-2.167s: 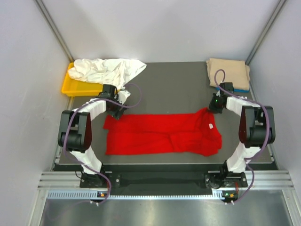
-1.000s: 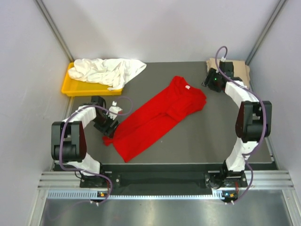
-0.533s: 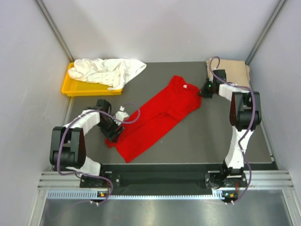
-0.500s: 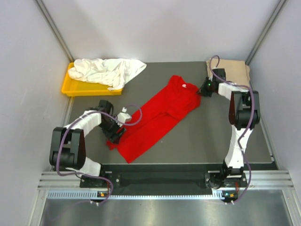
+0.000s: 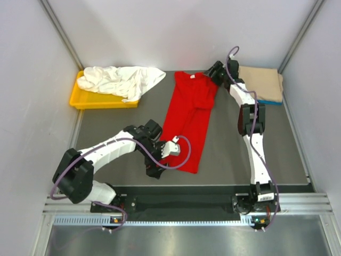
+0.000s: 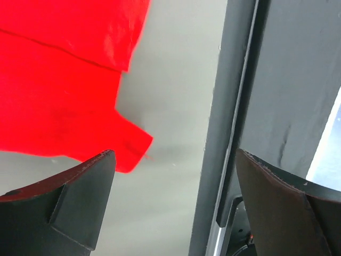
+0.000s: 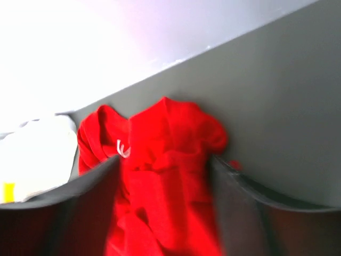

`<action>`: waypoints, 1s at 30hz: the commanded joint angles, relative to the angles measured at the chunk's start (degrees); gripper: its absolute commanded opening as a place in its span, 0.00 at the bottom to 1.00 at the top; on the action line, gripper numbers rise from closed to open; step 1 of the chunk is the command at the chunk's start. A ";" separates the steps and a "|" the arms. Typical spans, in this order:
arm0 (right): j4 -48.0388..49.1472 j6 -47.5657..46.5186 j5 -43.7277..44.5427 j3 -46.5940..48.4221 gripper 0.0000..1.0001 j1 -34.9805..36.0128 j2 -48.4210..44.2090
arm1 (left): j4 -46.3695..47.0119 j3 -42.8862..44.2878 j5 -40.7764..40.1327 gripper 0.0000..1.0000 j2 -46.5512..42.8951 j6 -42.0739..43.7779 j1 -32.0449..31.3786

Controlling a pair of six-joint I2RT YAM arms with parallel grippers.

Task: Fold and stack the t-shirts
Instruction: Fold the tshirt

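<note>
Hovering beside near hem corner of red t-shirt (image 5: pixel 186 120), left gripper (image 6: pixel 175 152) spread, gripping nothing (cloth just off one finger). Shirt lies lengthwise on table (image 5: pixel 240 154), collar far. Right gripper (image 7: pixel 164 160) spread at collar end.

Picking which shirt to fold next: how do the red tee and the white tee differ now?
The red tee lies stretched out long on the table; the white tee is crumpled in a heap. The red tee rests directly on the table, the white tee on the yellow tray, spilling over its edge. Both are not yet neatly folded.
</note>
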 commanded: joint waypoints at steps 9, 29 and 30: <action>-9.51 -15.04 17.90 -36.48 0.88 0.30 -44.36 | 3.98 0.47 -16.30 0.99 -14.89 -4.66 3.24; 11.35 13.68 9.05 -117.81 0.54 36.32 -86.09 | 15.15 -5.86 -14.90 0.91 -18.59 -7.48 6.32; 13.58 14.65 8.42 -118.26 0.50 36.34 -84.59 | 15.15 -6.22 -14.38 0.91 -18.59 -7.39 6.32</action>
